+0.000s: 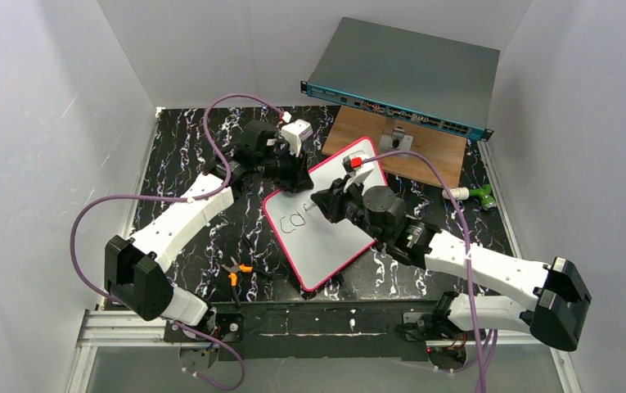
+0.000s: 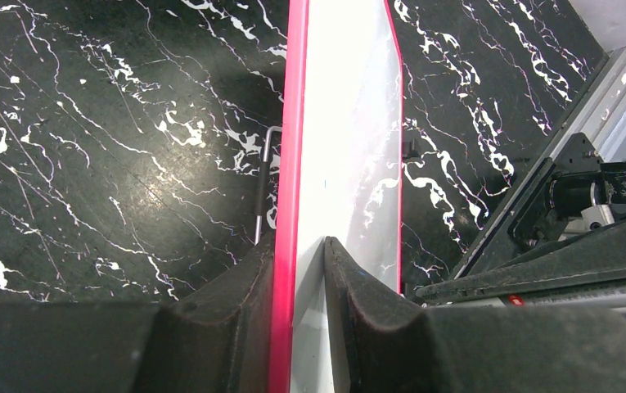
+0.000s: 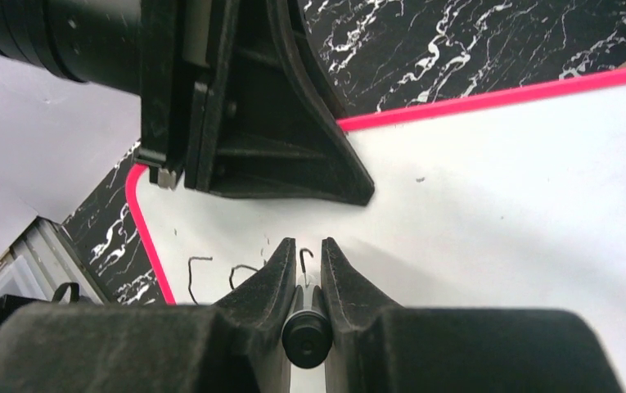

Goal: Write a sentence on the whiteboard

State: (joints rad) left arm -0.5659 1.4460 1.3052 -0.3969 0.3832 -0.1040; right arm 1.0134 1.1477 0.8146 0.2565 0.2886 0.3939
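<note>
Top external view showed the whiteboard (image 1: pixel 326 250) held up slantwise above the middle of the black marbled table (image 1: pixel 178 164), its far corner just beside a wooden plank (image 1: pixel 432 151) that carried a grey-teal network switch (image 1: pixel 407 74). The left gripper (image 1: pixel 297 182) was clamped on the board's far-left edge, and the right gripper (image 1: pixel 323 205) hung over the upper left part of the white face. Only the first few black letters of the sentence (image 1: pixel 293 221) stood there, close to the left frame; most of the white face to their right and nearer the arms was bare. Open table lay left of the board, with orange-handled pliers (image 1: pixel 236 270) near its near-left corner and a green and white object (image 1: pixel 477 195) well apart on the right. The left wrist view alone showed the grip itself: one pad (image 2: pixel 244 286) pressed on the white face and the other behind the board, the board seen edge-on, and a bent metal key (image 2: pixel 262 184) lying on the table just beside the pink-red frame. The board did not rest flat. The right wrist view alone showed a black marker (image 3: pixel 307 337) pinched between narrow fingers, its tip against the white surface by the last stroke.
</note>
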